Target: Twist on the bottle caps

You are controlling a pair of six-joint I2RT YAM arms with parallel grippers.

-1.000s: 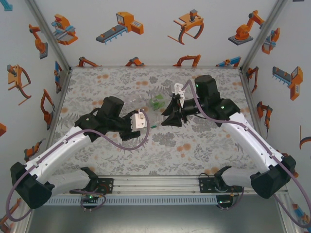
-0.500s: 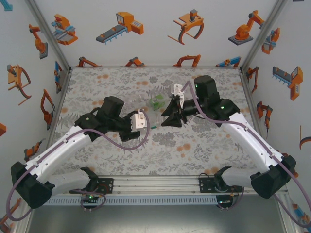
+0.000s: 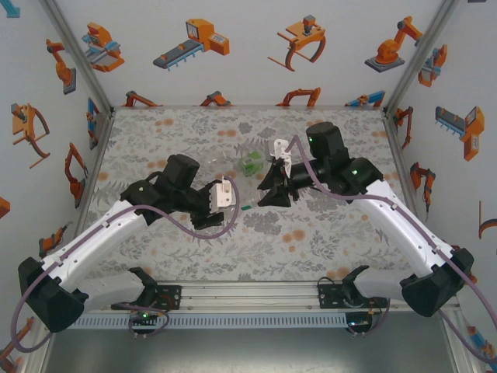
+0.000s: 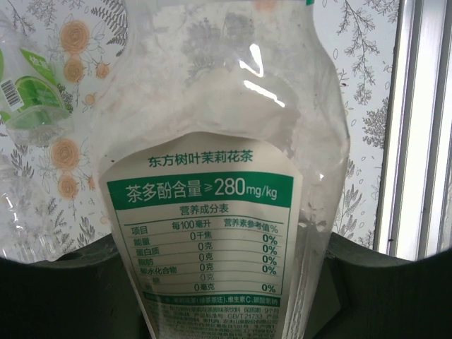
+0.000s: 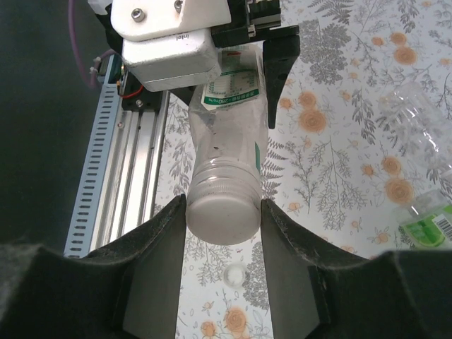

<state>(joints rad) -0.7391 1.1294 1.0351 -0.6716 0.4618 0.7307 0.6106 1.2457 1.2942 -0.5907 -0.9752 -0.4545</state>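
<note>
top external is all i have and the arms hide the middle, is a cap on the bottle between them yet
Observer: Yes. The right wrist view shows a white cap on the neck of the bottle, with the right end effector closed on the cap's sides. I cannot tell how far it is screwed on.
Operator: whats holding the bottle
Observer: The left end effector grips its body, around a white label with a green band.
Operator: any caps lying loose
Observer: One pale loose cap lies on the table, below the bottle's neck in the right wrist view.
</note>
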